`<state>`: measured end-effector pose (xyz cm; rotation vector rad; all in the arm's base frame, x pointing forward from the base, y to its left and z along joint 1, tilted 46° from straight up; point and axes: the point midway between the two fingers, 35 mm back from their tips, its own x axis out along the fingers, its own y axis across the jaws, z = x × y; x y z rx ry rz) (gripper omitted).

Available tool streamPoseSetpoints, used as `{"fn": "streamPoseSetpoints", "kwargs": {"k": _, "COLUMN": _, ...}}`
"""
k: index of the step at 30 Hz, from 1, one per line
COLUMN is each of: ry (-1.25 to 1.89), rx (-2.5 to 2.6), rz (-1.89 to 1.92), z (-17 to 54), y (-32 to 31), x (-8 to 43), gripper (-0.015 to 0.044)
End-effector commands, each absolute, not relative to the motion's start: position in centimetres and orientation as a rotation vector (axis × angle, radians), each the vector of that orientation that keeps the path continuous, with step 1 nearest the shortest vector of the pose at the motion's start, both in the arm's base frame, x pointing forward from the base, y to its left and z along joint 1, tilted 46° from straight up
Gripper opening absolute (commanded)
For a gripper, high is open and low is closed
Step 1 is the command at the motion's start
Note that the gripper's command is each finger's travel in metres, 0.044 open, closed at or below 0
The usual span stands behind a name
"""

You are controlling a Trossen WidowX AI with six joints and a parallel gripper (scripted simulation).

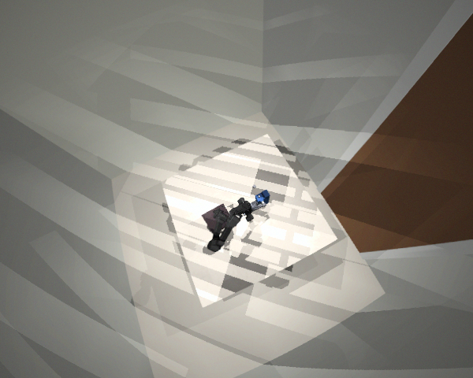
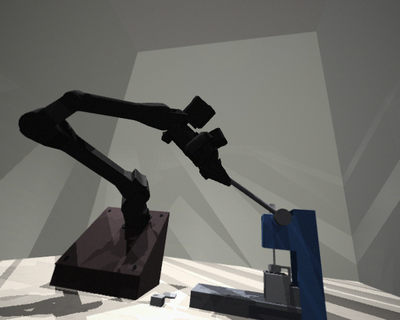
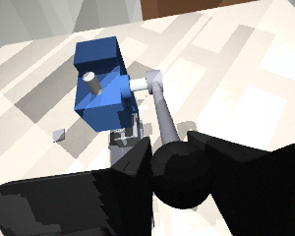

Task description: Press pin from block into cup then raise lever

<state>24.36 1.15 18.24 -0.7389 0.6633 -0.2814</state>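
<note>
My gripper is shut on the black ball knob of the press lever. The lever slopes up from its pivot to my fingers. The punch hangs from the blue press head, its top sticking out above. Its lower end meets a small light-grey piece, seemingly the block, on top of a grey box-shaped stand. The pin and cup cannot be made out; the fine alignment under the punch is too small to tell.
A long dark grey base runs from the blue press column toward the arm. A small grey cube lies on the table before the base, with a flat piece beside it. The arm's maroon mount stands farther left.
</note>
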Motion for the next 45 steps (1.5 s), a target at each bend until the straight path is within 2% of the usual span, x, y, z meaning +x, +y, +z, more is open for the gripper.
{"fn": "streamPoseSetpoints", "kwargs": {"k": 1, "ry": 0.68, "rx": -0.754, "rz": -0.294, "z": 17.7, "y": 0.6, "x": 24.0, "gripper": 0.0}}
{"fn": "streamPoseSetpoints", "kwargs": {"k": 45, "ry": 0.681, "rx": -0.754, "rz": -0.295, "z": 16.4, "y": -0.7, "x": 23.2, "gripper": 0.0}}
